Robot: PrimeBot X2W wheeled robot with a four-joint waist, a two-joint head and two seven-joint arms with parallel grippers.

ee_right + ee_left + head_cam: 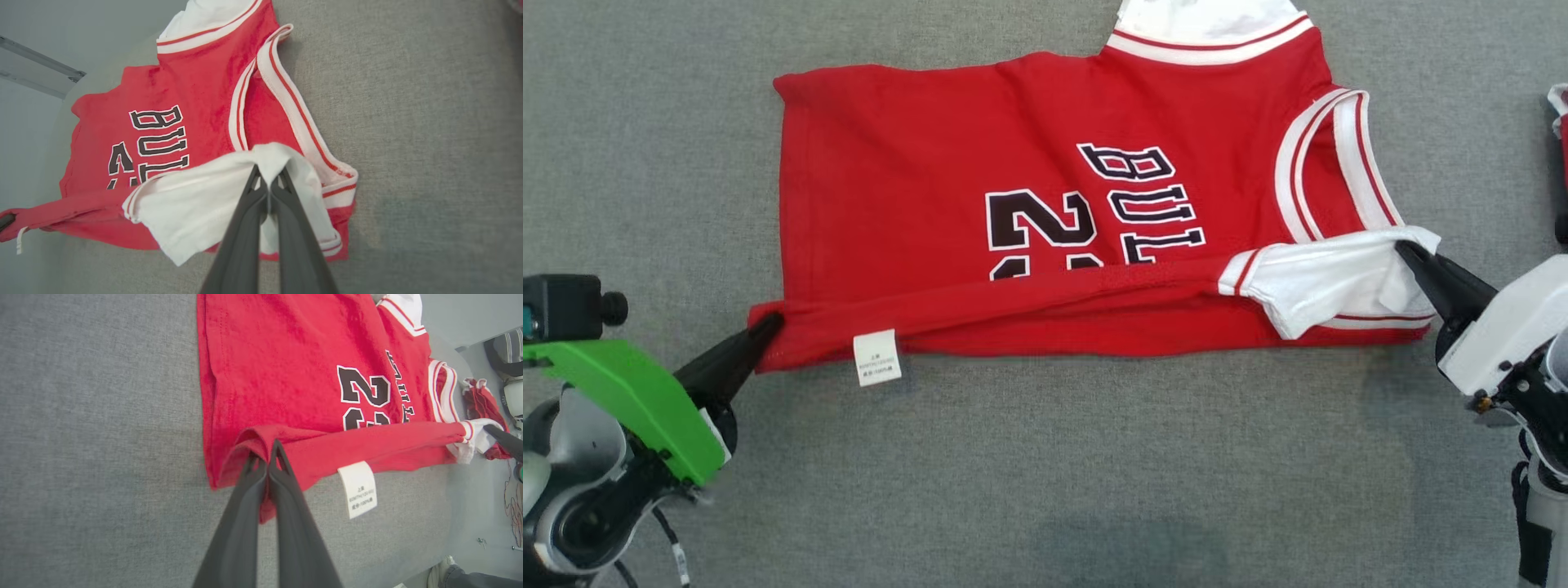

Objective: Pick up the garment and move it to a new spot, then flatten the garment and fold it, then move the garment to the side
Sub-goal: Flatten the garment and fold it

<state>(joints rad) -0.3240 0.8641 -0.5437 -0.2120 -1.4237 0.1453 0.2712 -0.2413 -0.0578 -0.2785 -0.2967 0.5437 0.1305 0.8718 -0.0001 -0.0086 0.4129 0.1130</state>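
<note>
- Two grippers pinch the near long edge of the red jersey (915,180), which lies sideways on the grey fabric table (1045,474).
- Left gripper (772,325): fingers clenched on the red hem corner at the jersey's left end.
- Right gripper (1405,249): fingers clenched on the white lining at the armhole end.
- Between them the near edge is lifted and rolled toward the far side, covering the lower part of the printed numbers. A white care label (876,357) hangs from it.
- The far edge lies flat, and its white trim runs off the top of the head view.
- Bare grey surface spreads wide on the robot's side and to the left. A second red-and-white bundle (1560,114) sits near the right edge.
</note>
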